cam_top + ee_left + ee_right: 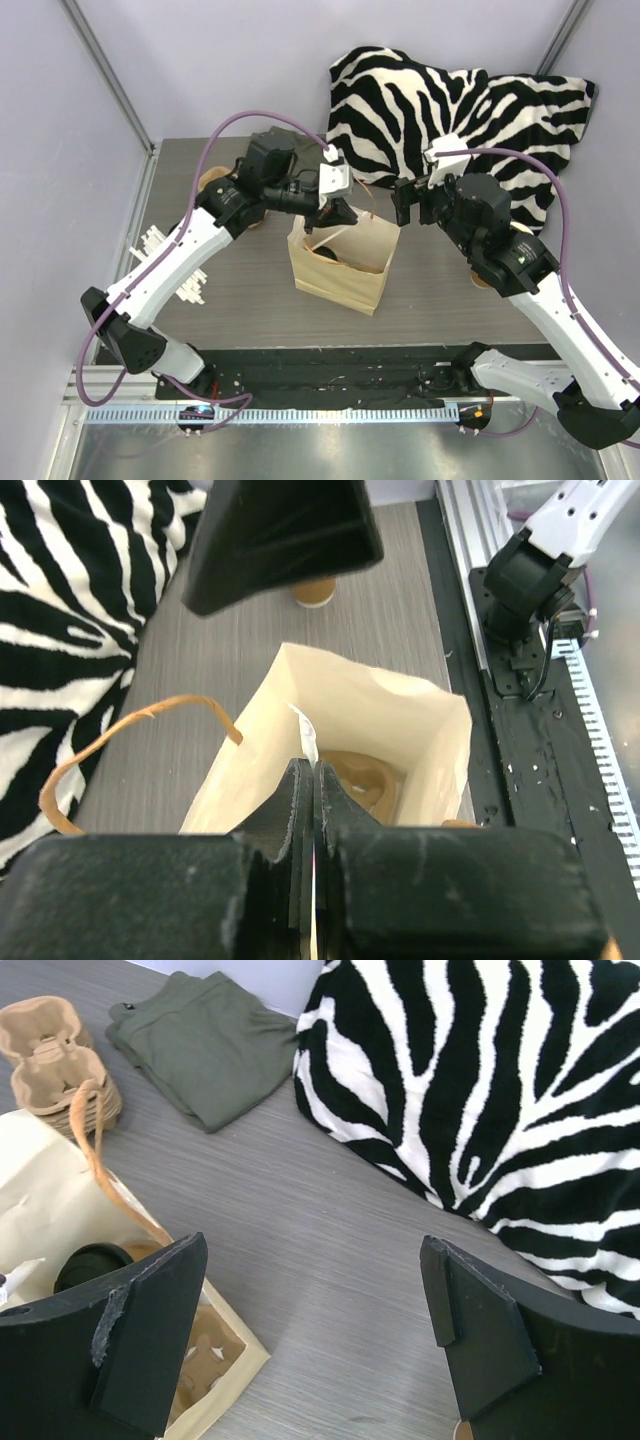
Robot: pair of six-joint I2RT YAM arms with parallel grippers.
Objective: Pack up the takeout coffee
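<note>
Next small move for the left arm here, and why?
Probably open the left gripper and lift it clear. It is shut on a white stick over the paper bag, the black-lidded coffee cup already sits inside the bag, and the right gripper hangs open and empty beside it. There seems to be nothing left to hold the stick for.

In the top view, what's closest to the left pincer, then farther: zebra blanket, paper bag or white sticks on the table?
1. The paper bag, just below the left pincer.
2. The zebra blanket, behind, to the right.
3. The white sticks, far left by the arm.
</note>
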